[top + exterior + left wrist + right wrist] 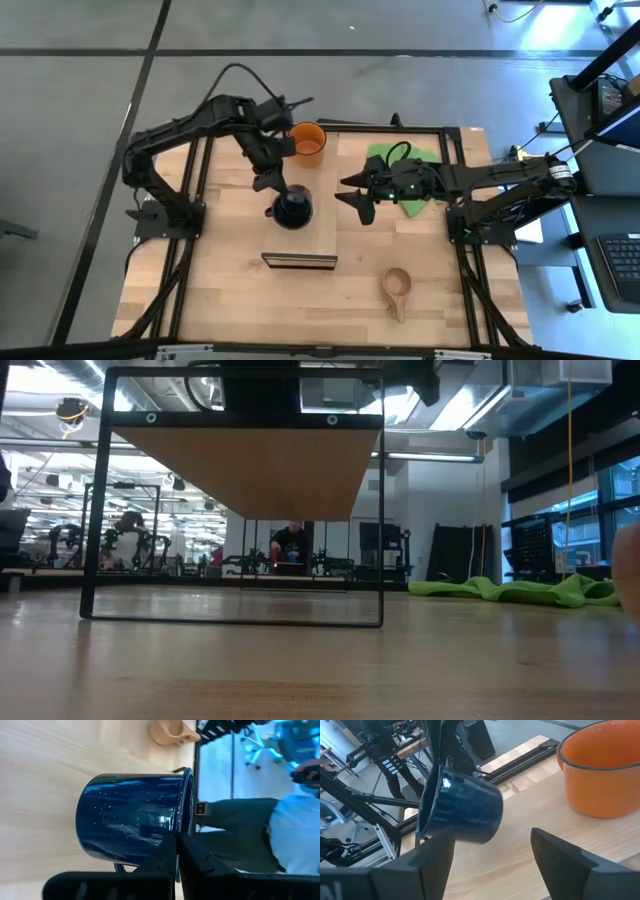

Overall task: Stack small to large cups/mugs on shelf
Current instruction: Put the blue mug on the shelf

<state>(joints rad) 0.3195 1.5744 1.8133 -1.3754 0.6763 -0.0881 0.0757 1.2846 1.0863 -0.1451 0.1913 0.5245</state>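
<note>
Navy mug going onto the shelf

The left gripper (pixel 277 190) is pinching the navy mug (pixel 293 209) by its rim over the shelf (pixel 322 190); the empty orange mug (pixel 307 139) is sitting at the shelf's far end; the right gripper (pixel 352 192) is hovering spread beside the shelf; the wooden cup (pixel 397 285) is lying off the shelf.

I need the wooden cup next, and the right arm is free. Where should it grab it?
Grip the wooden cup across its stubby handle, coming straight down. The cup is shallow and lies flat on the table with nothing beside it; its handle points toward the table's front edge. The right tool is open over the shelf edge.
</note>
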